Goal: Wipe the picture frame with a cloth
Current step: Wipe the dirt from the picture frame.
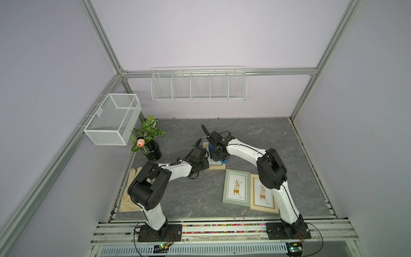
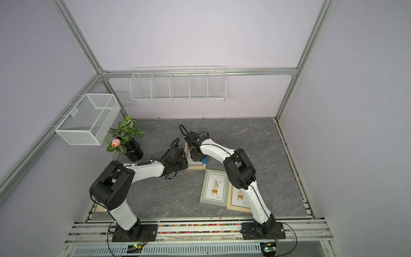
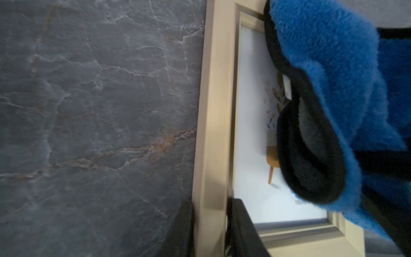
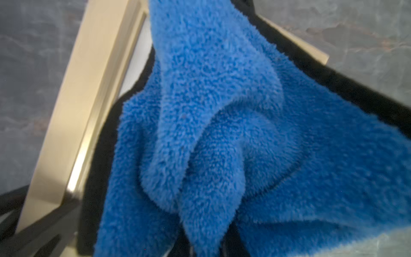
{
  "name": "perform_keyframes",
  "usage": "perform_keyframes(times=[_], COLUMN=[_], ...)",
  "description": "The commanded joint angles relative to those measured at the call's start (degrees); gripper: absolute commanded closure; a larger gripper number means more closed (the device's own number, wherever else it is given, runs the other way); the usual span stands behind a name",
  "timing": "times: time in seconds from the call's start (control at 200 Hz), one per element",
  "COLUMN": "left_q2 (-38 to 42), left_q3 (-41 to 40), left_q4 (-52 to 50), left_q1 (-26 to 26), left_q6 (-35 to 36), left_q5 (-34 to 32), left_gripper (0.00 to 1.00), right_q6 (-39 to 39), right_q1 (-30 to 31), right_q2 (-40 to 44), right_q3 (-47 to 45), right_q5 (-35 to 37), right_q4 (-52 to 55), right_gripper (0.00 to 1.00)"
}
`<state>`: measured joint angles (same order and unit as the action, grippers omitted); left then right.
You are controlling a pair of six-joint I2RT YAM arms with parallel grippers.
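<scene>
Picture frame (image 1: 216, 167): pale-wood moulding w/ white mat and a small plant print under the glazing. It lay flat on the table (image 1: 189, 200) near the potted plant (image 1: 149, 142), on the plant's side facing the R arm. In both top views most of it was hidden under the two wrists. Cloth (image 4: 222, 133): royal-blue plush w/ thin dark hem, bunched in folds and draped over the print, touching the glazing and reaching past the rail farthest from the plant. R gripper (image 4: 206, 247): jaws nearly closed, pinching a gather of the cloth from above. L gripper (image 3: 211, 203): jaws narrowly parted, one finger on each face of the rail nearest the plant, clamping it. Step in hand, as judged: wiping stroke over the glass w/ the frame steadied; how much was already wiped cannot be told. Next move would call for dragging the cloth along the pane under light downward pressure, w/ both grips held and the stroke stopping short of the L fingers. Farther from the plant than this frame lay two more, untouched and side by side: grey-green frame (image 1: 236, 188) and second pale-wood frame (image 1: 263, 197). Beige glove (image 1: 131, 195) lay at the table edge, btwn the plant and the L arm's base.
</scene>
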<state>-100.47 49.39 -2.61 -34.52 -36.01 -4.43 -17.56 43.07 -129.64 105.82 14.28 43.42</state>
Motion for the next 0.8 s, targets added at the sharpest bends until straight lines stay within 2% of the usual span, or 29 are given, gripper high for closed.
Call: perform_keyframes(times=[0.0,0.15,0.225,0.3,0.465,0.55,0.66,0.795], left_q2=[-5.87,-6.04,-6.35,-6.29,-6.06,-6.31,-6.3,-5.93], left_q3=[-3.48,-3.21,-2.34,-1.68,-1.49,-1.27,-1.35,-1.81], left_q4=[-11.51,-10.9,-11.41,-11.95,-11.64,-11.55,-11.28,-10.7], left_q1=[0.57,0.58,0.6,0.6,0.6,0.6,0.58,0.56], left_q6=[-2.31,-2.74,-2.97,-3.36,-4.01,-4.04,-3.81,-4.06], left_q5=[-2.59,-1.7,-1.12,-1.2,-1.42,-1.17,-1.14,-0.67], left_gripper=[0.78,0.78,0.78,0.78,0.78,0.78,0.78,0.79], right_q6=[-0.75,0.85,0.45,-0.19,-3.11,-3.78,-3.91,-3.17], right_q1=[-2.35,-4.44,-4.33,-3.56,-1.94,-1.27,-0.98,-2.25], right_q2=[-1.95,-8.15,-9.66,-7.91,2.32,5.32,5.27,0.67], right_q3=[1.79,13.82,16.36,12.14,-6.25,-10.8,-10.86,-3.29], right_q5=[-0.06,-0.79,-2.13,-3.25,-5.05,-4.97,-6.07,-7.52], right_q4=[2.74,7.47,9.08,7.56,-0.64,-1.95,-2.66,-1.27], right_gripper=[0.93,0.93,0.93,0.93,0.93,0.93,0.93,0.93])
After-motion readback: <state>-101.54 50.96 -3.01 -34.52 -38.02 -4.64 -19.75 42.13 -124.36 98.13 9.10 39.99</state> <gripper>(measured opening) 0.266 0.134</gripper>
